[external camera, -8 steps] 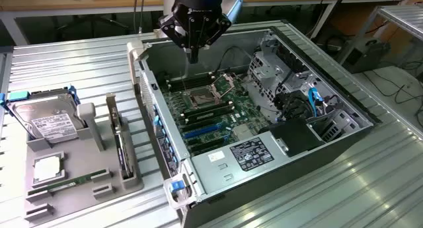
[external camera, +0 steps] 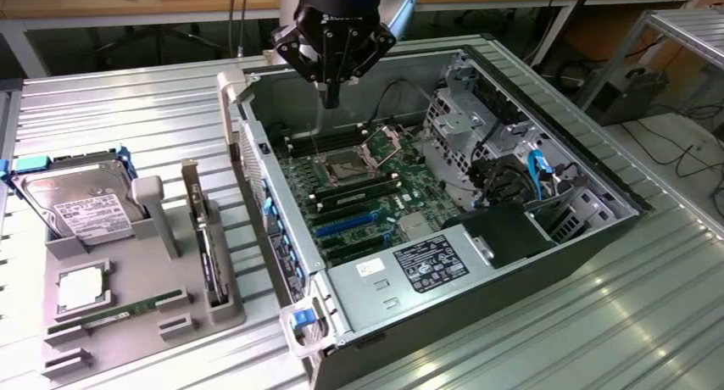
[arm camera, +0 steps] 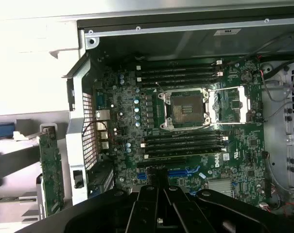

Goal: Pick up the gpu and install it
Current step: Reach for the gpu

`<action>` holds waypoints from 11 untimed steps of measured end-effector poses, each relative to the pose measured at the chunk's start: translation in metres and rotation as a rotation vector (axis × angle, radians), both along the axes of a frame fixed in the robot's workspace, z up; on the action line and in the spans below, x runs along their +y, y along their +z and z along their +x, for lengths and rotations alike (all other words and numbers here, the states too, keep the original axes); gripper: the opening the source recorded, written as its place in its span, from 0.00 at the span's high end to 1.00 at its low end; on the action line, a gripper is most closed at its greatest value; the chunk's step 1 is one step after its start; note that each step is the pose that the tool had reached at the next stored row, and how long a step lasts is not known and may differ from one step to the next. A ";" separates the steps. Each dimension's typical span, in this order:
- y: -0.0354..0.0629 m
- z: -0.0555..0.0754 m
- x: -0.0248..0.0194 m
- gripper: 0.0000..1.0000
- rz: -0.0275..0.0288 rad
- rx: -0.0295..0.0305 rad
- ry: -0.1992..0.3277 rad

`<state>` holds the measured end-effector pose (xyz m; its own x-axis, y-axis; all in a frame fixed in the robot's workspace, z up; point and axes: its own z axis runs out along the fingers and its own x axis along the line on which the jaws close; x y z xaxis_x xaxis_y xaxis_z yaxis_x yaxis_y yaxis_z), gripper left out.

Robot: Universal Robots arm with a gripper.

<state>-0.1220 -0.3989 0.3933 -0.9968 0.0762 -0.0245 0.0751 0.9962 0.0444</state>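
The gpu [external camera: 207, 237] stands on edge in a slot of the grey fixture block [external camera: 147, 275], to the exterior view's left of the open computer case [external camera: 543, 254]. In the wrist view the gpu [arm camera: 51, 174] is a narrow card seen from above, outside the case wall. My gripper [external camera: 331, 97] hangs above the far end of the case, over the motherboard [external camera: 362, 195], well away from the gpu. Its fingers are pressed together and hold nothing. The wrist view has the blue expansion slots [arm camera: 180, 172] just past the fingertips.
A silver hard drive [external camera: 81, 205] in a blue bracket and a slim green memory stick [external camera: 119, 312] also sit on the fixture. Inside the case are an open CPU socket [arm camera: 185, 108], memory slots [arm camera: 178, 73], cables and a drive cage [external camera: 464, 127]. A ribbed metal table [external camera: 136, 110] carries everything.
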 end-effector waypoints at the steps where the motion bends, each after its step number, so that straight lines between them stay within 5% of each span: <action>1: 0.0000 0.000 0.0000 0.89 0.0000 0.0000 0.000; 7: 0.0001 -0.001 -0.0014 0.89 -0.0001 0.0001 0.000; 11: 0.0000 -0.009 -0.0092 0.89 0.0000 -0.0001 0.000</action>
<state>-0.1309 -0.4081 0.3933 -0.9968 0.0762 -0.0245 0.0751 0.9962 0.0444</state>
